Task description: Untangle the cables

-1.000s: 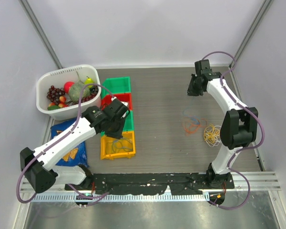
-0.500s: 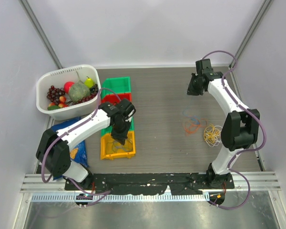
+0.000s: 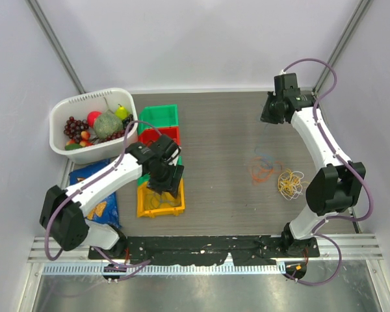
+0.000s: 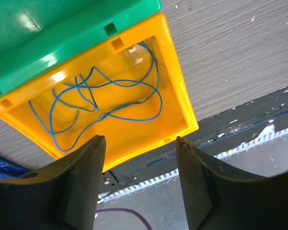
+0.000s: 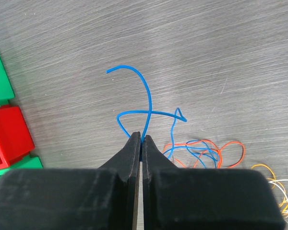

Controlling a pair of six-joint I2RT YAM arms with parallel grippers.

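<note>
Hovering over the yellow bin (image 3: 160,213), pinching a strand off to its right.
Above the yellow bin hangs the left gripper (image 4: 139,140), jaws wide apart and empty, with a loose blue cable (image 4: 102,116) lying inside the bin. Far right of the bin, the right gripper (image 5: 140,137) is clamped on a second blue strand (image 5: 147,93), near the orange tangle (image 3: 263,170) on the table (image 3: 221,130).

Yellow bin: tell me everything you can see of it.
The yellow bin is an open-topped, glossy plastic tray with square notches at its far rim. It sits flat on the grey table, at the near end of a row of bins, its far edge against a green bin. A blue cable lies looped inside. The open left hand hovers above, touching nothing.
</note>
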